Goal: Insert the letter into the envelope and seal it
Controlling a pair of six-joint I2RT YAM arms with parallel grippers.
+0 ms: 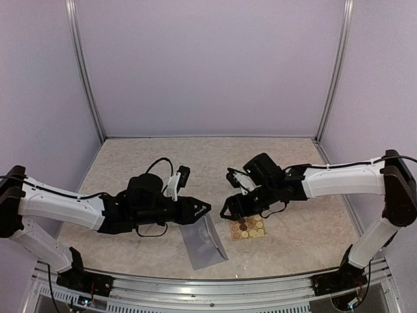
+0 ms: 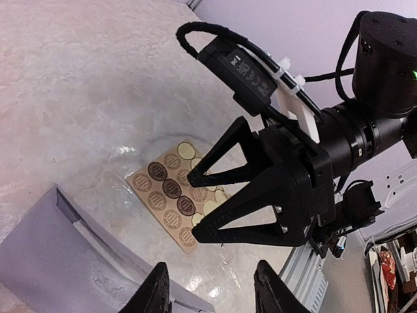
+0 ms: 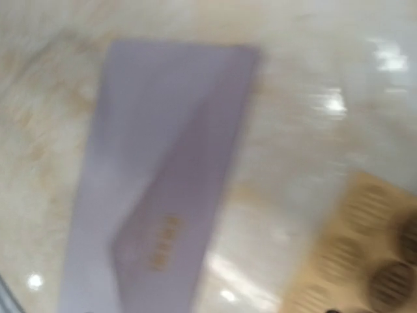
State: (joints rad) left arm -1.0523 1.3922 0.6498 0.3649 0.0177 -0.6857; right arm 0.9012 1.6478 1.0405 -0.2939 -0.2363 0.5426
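Left pincer (image 1: 206,208): fingers parted with nothing between them, hovering over the far end of the envelope.
Envelope (image 1: 204,242): flat on the counter (image 1: 293,169) near its front edge. It is grey-lavender, and its triangular flap seems folded down with a faint gold ornament, though the right wrist view blurs it.
Progress: we see no loose letter, so we judge it is probably inside. We spot no sticker on the flap, so sealing seems left.
Right pincer (image 2: 192,207): spread wide and empty, above the sticker sheet (image 1: 247,227).
Sticker sheet: tan, just beside the envelope, not touching.
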